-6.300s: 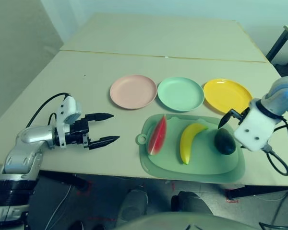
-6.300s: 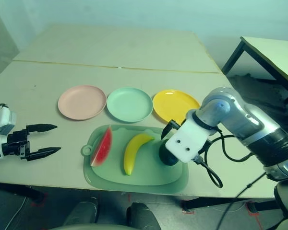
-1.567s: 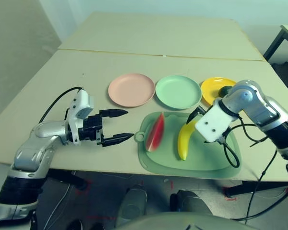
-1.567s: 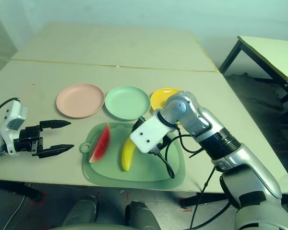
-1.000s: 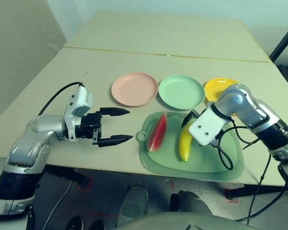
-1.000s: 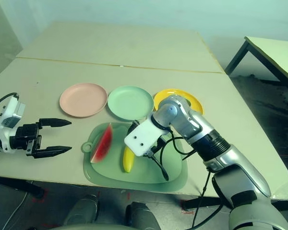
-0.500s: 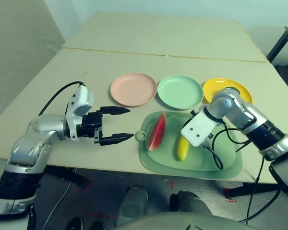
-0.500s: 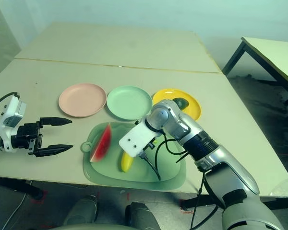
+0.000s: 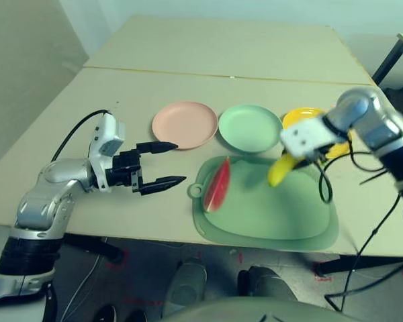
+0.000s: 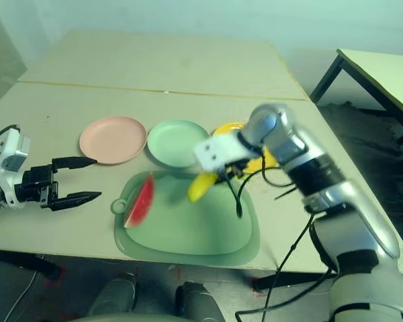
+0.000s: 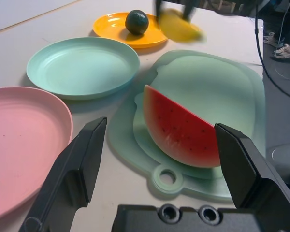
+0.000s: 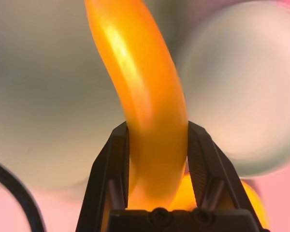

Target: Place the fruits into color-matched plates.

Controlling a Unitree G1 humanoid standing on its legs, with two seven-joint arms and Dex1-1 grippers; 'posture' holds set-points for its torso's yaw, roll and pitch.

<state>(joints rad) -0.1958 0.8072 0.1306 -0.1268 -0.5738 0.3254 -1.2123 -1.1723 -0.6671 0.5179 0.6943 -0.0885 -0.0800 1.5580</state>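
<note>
The yellow banana hangs above the far right part of the green mat, with my right gripper shut on it. Just behind it lies the yellow plate, half hidden by that gripper; the dark green avocado sits in this plate. The watermelon wedge stands on the mat's left side. The mint green plate and the pink plate are bare. My left gripper is open to the left of the mat, pointing at the watermelon.
Black cables hang from my right wrist over the mat's right side. The mat's small ring handle points toward my left gripper. A second table adjoins at the back, and a dark table leg stands at the far right.
My right gripper has lifted the banana off the mat and carried it back toward the plates. The left gripper has moved a little up and to the right. Earlier, the avocado went from the mat into the yellow plate.
</note>
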